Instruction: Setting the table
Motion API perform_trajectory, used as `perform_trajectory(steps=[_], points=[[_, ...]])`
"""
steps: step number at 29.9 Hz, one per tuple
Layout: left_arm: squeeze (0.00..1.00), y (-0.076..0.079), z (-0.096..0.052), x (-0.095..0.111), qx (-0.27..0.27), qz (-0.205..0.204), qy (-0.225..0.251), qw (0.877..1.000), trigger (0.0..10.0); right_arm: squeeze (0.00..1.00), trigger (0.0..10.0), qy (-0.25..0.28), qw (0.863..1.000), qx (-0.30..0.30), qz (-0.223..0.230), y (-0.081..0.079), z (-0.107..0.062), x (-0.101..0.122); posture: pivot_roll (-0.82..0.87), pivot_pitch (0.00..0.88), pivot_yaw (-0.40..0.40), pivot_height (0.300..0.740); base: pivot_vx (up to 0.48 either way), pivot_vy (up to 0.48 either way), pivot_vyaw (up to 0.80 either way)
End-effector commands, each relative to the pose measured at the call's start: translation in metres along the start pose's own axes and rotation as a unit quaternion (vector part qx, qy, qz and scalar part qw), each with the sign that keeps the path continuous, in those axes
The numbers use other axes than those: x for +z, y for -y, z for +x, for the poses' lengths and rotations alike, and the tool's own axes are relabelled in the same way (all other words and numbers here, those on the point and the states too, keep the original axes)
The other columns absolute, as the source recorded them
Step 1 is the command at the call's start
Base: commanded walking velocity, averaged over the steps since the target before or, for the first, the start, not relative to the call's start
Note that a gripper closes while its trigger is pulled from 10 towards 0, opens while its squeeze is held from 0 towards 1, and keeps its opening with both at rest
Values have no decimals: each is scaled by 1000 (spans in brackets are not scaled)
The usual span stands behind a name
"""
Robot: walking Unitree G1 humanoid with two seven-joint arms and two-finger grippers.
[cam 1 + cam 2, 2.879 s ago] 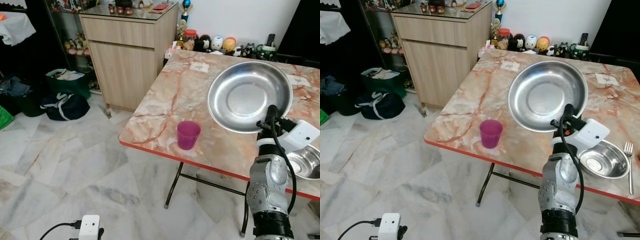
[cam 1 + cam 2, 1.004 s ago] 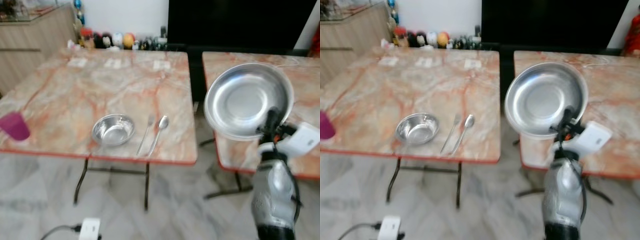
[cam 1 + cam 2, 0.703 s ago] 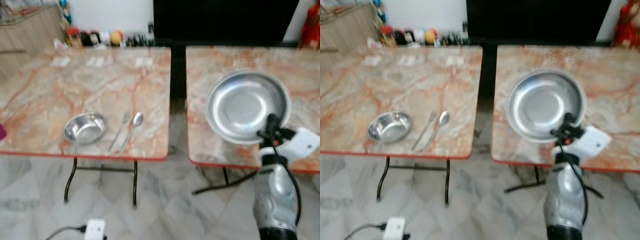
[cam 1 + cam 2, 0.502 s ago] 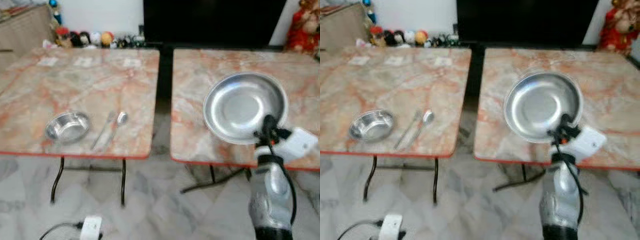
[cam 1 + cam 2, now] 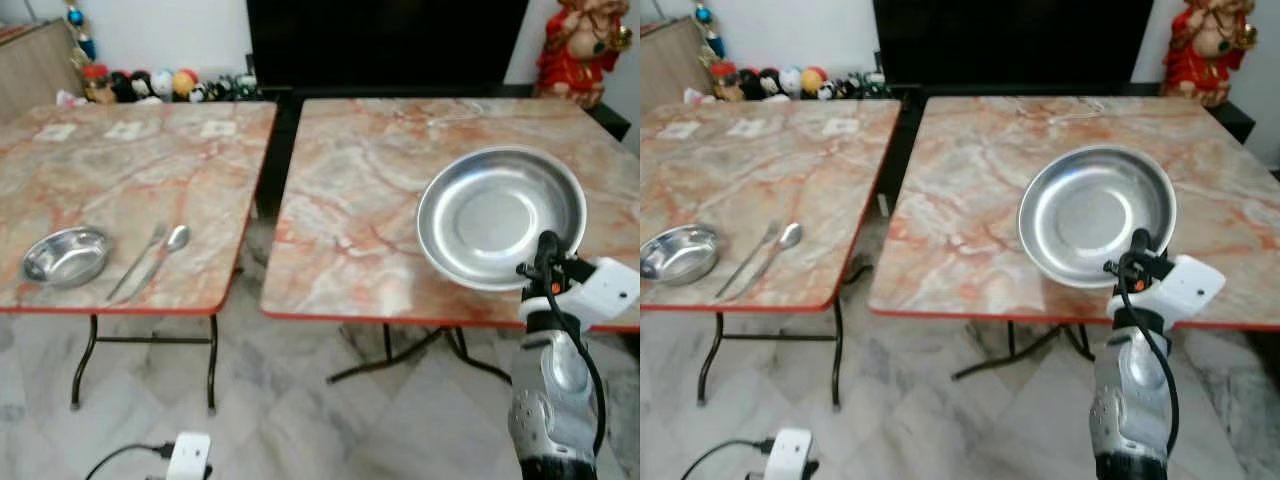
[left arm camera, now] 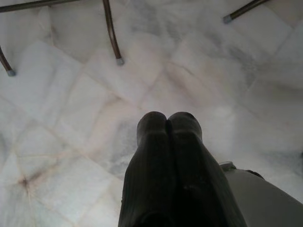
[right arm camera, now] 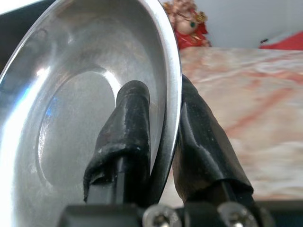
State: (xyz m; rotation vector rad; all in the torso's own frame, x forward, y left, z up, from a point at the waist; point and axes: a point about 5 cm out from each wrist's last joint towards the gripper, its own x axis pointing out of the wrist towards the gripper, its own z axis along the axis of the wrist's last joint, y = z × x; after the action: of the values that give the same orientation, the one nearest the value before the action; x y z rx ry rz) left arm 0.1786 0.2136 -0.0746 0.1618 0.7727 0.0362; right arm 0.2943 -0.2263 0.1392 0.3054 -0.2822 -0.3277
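Right claw (image 5: 1137, 245), tilted plate (image 5: 1095, 213) (hollow camera-ward)

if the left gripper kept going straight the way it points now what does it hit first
Most likely the marble floor. The left gripper hangs shut, pointing down at the bare tiles, with nothing between; the table legs lie off to the side.

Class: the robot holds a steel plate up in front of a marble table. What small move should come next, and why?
Probably lower the right gripper, shut on the steel plate's rim, toward the right table: the plate is tilted, held above the bare tabletop near its front edge.
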Motion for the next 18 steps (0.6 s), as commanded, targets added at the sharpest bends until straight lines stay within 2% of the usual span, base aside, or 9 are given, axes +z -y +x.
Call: perform_trajectory(steps=[1, 13, 18], points=[[0, 2, -2, -5, -2, -3, -8, 1000, 10000, 0, 10000, 15, 1000, -3, 4, 1, 3, 8, -51, 0, 19, 740, 0, 0, 0], [0, -2, -4, -8, -5, -17, -3, 1000, 10000, 0, 10000, 8, 1000, -6, 7, -1, 5, 3, -24, 7, 15, 740, 0, 0, 0], [0, -3, -3, -6, -5, -19, 0, 1000, 10000, 0, 10000, 4, 1000, -3, 13, -6, 8, 2, -21, 2, 12, 740, 323, 0, 0]])
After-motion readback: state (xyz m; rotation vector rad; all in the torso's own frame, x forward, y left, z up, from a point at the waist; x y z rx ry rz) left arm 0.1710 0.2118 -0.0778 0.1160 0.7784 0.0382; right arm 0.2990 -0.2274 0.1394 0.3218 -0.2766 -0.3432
